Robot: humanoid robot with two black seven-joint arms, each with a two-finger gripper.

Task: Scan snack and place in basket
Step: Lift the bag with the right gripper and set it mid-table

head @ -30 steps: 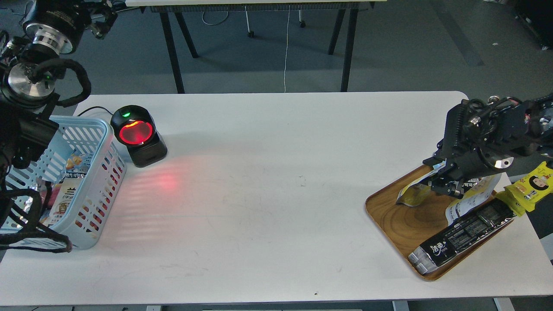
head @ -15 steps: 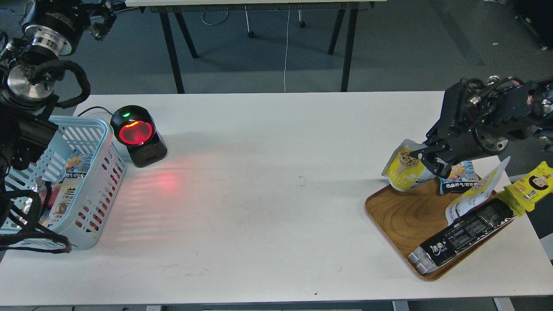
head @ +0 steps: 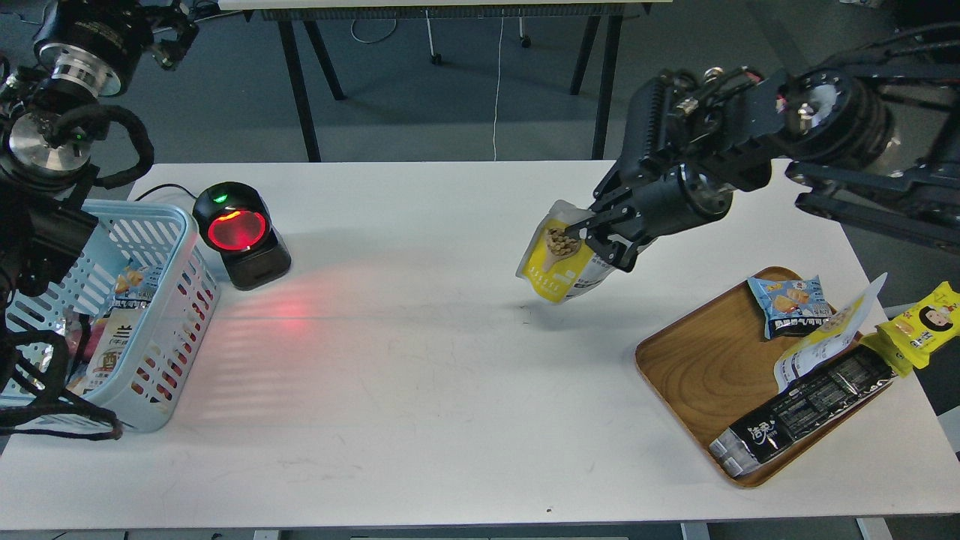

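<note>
The right gripper, a black two-finger pincer at the far end of the right arm, is closed on the snack, a palm-sized white stand-up pouch with a yellow panel picturing round beige balls, pinching it near its upper right edge so that it hangs tilted in the air above the white rectangular table, roughly over the table's middle and clear of the surface. To the pouch's right, the rectangular wooden tray lies near the table's right edge, carrying a small light-blue packet, a long black packet and a white pouch leaning between them; a yellow packet sits just off the tray's far side. Well apart on the left stands the black barcode scanner, its round window glowing red, and just beside it the light-blue slotted plastic basket, which already holds some packets. The left arm hangs over the basket at the view's edge, and I cannot tell how its pincer stands. The step in hand looks like the carry toward the scanner; the next move likely calls for bringing the pouch in front of the red window with its barcode side turned to it, then on over the basket for release.
</note>
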